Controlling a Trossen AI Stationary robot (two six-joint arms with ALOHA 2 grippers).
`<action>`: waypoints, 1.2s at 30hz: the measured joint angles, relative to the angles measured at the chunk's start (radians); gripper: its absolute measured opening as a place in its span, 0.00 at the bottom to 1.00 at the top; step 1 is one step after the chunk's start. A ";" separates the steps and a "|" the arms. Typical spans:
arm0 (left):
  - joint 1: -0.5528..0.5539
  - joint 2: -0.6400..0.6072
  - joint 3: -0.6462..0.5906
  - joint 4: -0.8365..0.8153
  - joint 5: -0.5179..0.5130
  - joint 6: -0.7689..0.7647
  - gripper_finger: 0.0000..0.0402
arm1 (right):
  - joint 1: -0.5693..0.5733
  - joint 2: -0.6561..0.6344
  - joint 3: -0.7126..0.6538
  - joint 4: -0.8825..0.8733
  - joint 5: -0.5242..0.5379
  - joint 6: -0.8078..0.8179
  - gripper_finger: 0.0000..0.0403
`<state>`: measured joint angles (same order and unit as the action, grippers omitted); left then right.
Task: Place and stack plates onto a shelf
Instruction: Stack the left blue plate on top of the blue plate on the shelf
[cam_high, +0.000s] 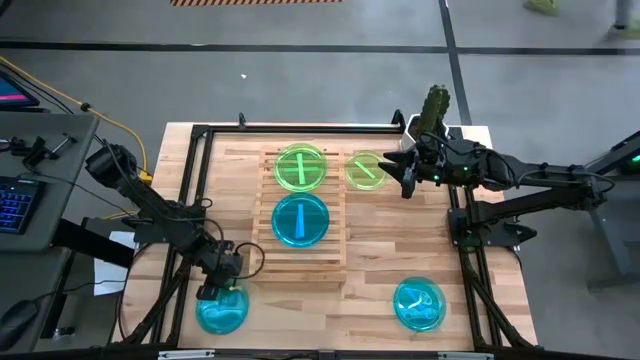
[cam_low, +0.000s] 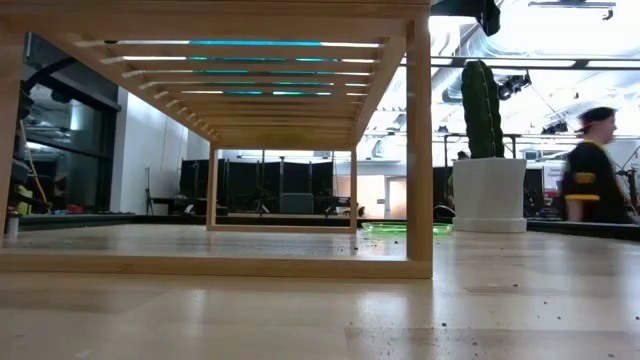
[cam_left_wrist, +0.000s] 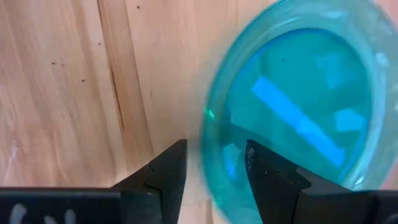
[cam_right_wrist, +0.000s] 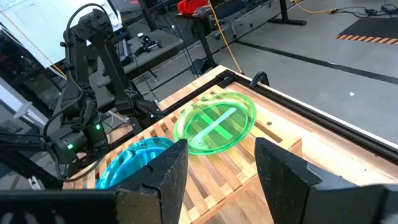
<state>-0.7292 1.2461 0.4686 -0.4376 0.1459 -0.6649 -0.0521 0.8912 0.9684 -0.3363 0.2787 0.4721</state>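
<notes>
On the slatted wooden shelf (cam_high: 305, 255) lie a lime green plate (cam_high: 300, 167) and, nearer, a cyan blue plate (cam_high: 300, 220). Another green plate (cam_high: 365, 170) lies flat on the table to the shelf's right. A blue plate (cam_high: 420, 303) lies near the front right. My left gripper (cam_high: 215, 293) points down, open, over the far rim of a third blue plate (cam_high: 222, 312) at the front left. In the left wrist view one finger (cam_left_wrist: 169, 169) stands outside that rim and the other finger (cam_left_wrist: 266, 177) over the plate's inside. My right gripper (cam_high: 408, 178) hangs open and empty above the table's far right.
A potted cactus (cam_high: 436, 108) stands at the far right corner behind my right arm. Black frame rails (cam_high: 190, 190) run along the table's left and right sides. In the low view a person (cam_low: 590, 165) is in the room beyond the table.
</notes>
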 joint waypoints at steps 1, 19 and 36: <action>0.000 0.001 0.000 -0.003 -0.001 0.004 0.36 | 0.000 0.000 0.000 -0.002 0.000 0.000 0.42; 0.014 -0.024 -0.002 -0.065 0.016 -0.091 0.00 | 0.000 0.000 0.000 -0.026 0.000 -0.001 0.42; 0.016 -0.484 0.034 -0.229 0.059 -0.352 0.00 | 0.000 0.000 0.000 -0.044 -0.001 -0.001 0.42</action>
<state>-0.7128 0.7624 0.5027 -0.6671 0.2047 -1.0171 -0.0520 0.8913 0.9684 -0.3804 0.2780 0.4709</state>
